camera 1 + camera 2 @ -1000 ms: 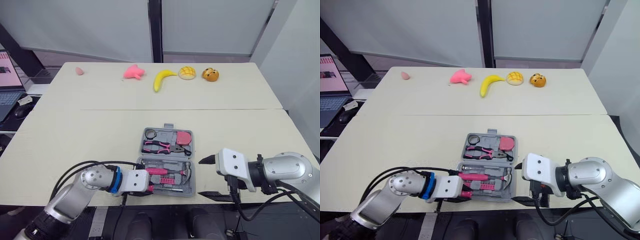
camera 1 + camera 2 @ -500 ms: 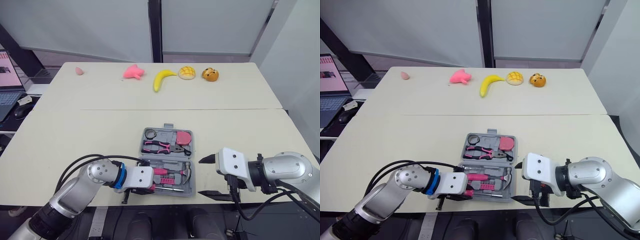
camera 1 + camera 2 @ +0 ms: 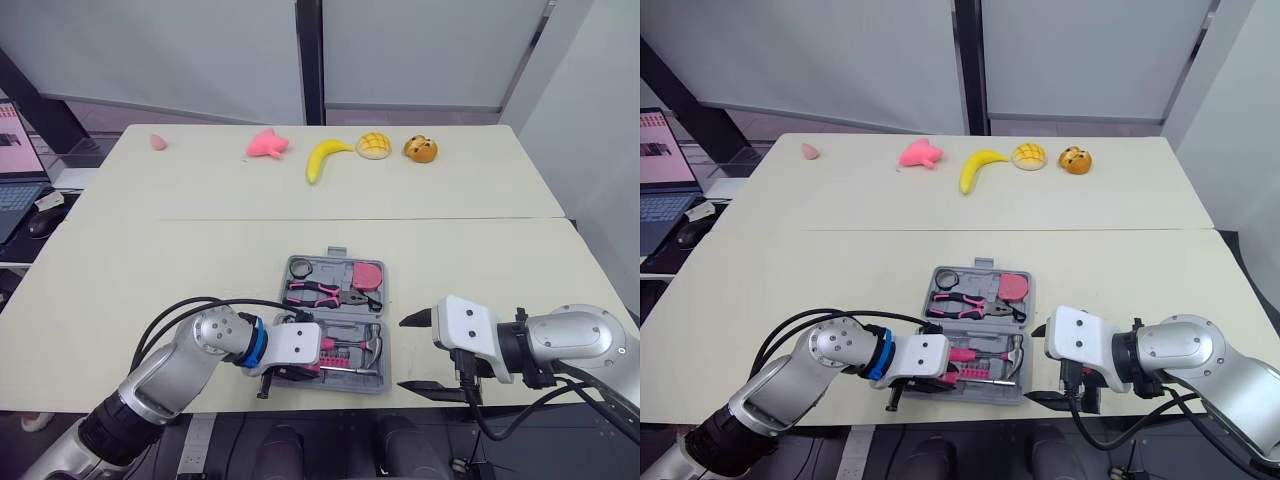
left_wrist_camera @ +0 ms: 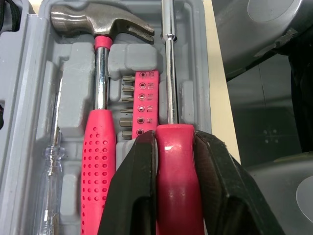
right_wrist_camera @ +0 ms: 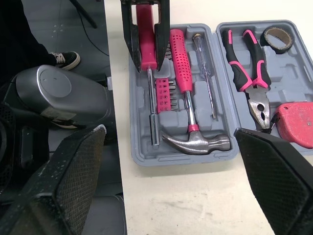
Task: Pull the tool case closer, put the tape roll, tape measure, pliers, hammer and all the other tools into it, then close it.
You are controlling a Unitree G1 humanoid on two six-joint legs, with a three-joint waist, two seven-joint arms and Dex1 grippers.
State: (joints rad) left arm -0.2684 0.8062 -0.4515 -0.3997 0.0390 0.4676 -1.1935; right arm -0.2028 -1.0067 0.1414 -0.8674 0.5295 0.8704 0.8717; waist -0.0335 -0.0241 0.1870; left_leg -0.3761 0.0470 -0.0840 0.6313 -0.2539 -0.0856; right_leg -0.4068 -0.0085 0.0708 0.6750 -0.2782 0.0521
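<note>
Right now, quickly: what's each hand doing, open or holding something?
Left hand: closed on the pink-handled screwdriver.
Right hand: open, holding nothing.

Both head eyes looked forward and down over the table [image 3: 150, 250] and the open tool case [image 3: 330, 313]. The left wrist camera sat close over the hammer [image 4: 99, 132]; the right wrist camera saw the whole case from farther off

Before me in the case [image 5: 171, 157], bits [image 5: 163, 93] lie between hammer [image 5: 179, 61] and driver [image 5: 145, 39] (near half); pliers [image 5: 247, 68], tape roll [image 5: 275, 39], tape measure [image 5: 296, 125] behind
</note>
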